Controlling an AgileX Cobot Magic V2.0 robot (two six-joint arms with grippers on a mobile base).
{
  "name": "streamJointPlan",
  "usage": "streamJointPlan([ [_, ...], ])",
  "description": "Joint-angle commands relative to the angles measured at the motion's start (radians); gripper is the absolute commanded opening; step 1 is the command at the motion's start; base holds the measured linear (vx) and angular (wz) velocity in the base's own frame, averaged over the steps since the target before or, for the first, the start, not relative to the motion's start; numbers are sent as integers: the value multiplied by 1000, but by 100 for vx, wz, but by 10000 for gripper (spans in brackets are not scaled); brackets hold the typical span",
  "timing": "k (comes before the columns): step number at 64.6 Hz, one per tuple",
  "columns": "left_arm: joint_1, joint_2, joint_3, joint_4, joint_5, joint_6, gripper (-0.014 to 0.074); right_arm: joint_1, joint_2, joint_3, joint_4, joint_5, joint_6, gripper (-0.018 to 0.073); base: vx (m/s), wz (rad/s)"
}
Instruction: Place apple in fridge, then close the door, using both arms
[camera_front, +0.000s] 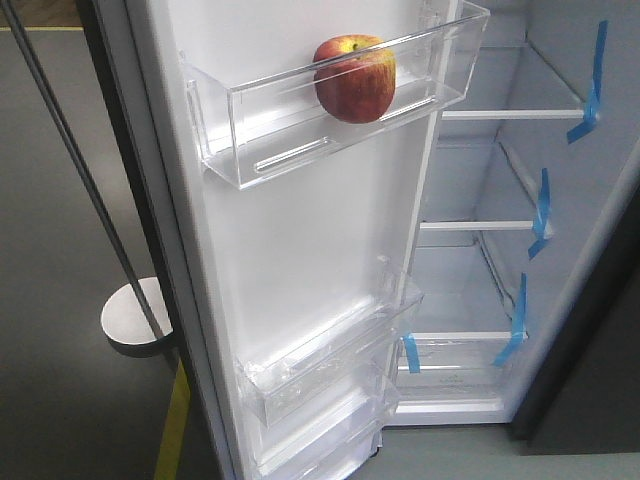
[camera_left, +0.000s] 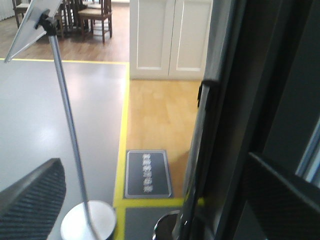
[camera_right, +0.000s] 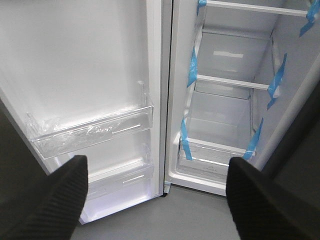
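Note:
The red and yellow apple (camera_front: 355, 78) sits in the clear upper bin (camera_front: 290, 145) of the open door (camera_front: 300, 250). The fridge (camera_front: 470, 280) stands open to its right, with a white interior and blue tape strips (camera_front: 595, 85). No arm shows in the front view. My left gripper (camera_left: 155, 205) is open; the door's dark outer edge (camera_left: 220, 140) lies between its fingers, nearer the right finger (camera_left: 280, 200). I cannot tell if it touches. My right gripper (camera_right: 157, 200) is open and empty, facing the door's lower bins (camera_right: 90, 132) and the fridge's lower shelves (camera_right: 225, 115).
A chrome stanchion post (camera_front: 80, 170) with a round base (camera_front: 135, 318) stands left of the door; it also shows in the left wrist view (camera_left: 67, 125). Yellow floor lines (camera_left: 122, 150), a dark floor plate (camera_left: 146, 173) and white cabinets (camera_left: 165, 35) lie beyond.

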Motion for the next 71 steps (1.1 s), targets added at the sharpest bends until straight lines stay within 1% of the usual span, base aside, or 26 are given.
streamJointPlan([
  [1, -9, 65, -75, -3, -138, -37, 675, -4, 12, -21, -12, -61, -5, 544, 0, 0],
  [11, -9, 264, -213, -10, -139, -51, 619, -4, 12, -21, -12, -61, -5, 544, 0, 0],
  [18, -9, 412, -316, -4, -156, -115, 604, -4, 12, -21, -12, -61, -5, 544, 0, 0],
  [25, -9, 543, -408, -4, -160, -153, 601, -4, 12, -21, -12, -61, -5, 544, 0, 0],
  [34, -9, 675, -522, -10, -153, -153, 598, -4, 12, -21, -12, -61, -5, 544, 0, 0],
  [48, -13, 820, -672, -10, -148, -153, 594, -4, 12, -21, -12, -61, -5, 544, 0, 0],
  [54, -42, 867, -721, -10, -141, -147, 594, -4, 12, -21, -12, -61, -5, 544, 0, 0],
  [64, -113, 908, -801, -10, -98, -131, 594, -4, 12, -21, -12, -61, -5, 544, 0, 0],
  [71, -157, 912, -828, -10, -91, -96, 594, -4, 12, -21, -12, -61, -5, 544, 0, 0],
])
